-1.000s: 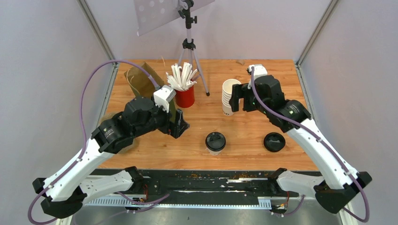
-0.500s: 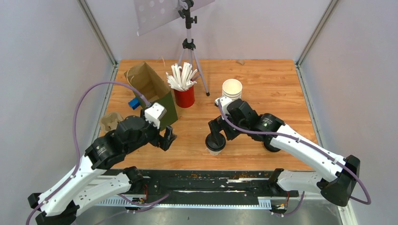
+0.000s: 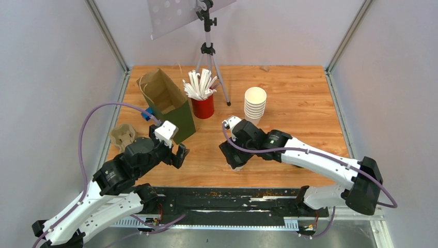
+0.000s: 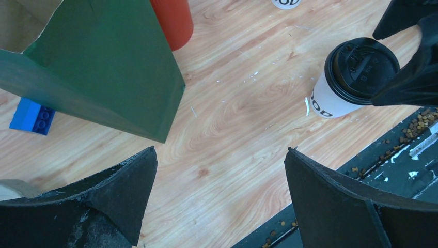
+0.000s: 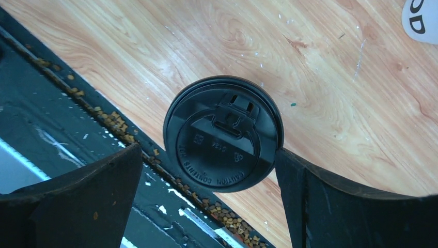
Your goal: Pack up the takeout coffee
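Cup [image 5: 223, 133] sits lidded beneath wide-spread right tool [image 5: 209, 153].

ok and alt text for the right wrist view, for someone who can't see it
A round black lid seen from straight above sits between the two wide-open fingers of the right gripper. Under it is a wooden table, with a dark strip scattered with brown crumbs along its edge.
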`<state>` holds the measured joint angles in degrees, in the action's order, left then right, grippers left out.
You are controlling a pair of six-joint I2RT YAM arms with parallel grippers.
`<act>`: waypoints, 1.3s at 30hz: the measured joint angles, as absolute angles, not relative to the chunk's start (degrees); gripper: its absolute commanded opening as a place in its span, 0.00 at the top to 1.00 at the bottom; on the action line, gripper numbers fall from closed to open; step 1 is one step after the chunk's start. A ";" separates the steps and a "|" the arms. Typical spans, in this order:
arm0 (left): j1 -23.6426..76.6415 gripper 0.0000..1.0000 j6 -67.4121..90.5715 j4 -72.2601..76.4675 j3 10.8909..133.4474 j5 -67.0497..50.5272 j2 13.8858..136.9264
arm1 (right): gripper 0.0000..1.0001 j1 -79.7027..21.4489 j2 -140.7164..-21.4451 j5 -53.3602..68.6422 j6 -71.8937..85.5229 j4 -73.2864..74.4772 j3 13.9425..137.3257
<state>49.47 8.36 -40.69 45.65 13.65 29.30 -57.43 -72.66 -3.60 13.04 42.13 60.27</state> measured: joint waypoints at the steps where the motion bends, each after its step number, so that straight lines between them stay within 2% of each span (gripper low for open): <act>1: 49.47 0.00 8.25 -40.62 45.65 13.87 29.32 | 0.00 -57.93 -73.71 -4.62 13.06 42.17 60.29; 6: 49.47 0.00 7.55 -40.51 45.65 14.31 29.34 | 0.03 -60.16 -77.62 -9.58 13.30 43.09 61.58; 13: 49.47 0.00 7.31 -40.47 45.65 14.79 28.97 | 0.13 -60.84 -78.74 -11.77 13.45 43.64 62.15; 29: 49.47 0.00 7.31 -40.47 45.65 15.59 28.38 | 0.18 -60.82 -78.48 -13.67 14.94 44.77 62.24; 35: 49.47 0.00 7.31 -40.47 45.65 15.64 28.23 | 0.19 -58.76 -76.25 -15.25 15.59 46.19 62.19; 39: 49.47 0.00 7.31 -40.49 45.65 15.79 27.94 | 0.20 -53.06 -74.02 -15.55 15.86 47.31 61.67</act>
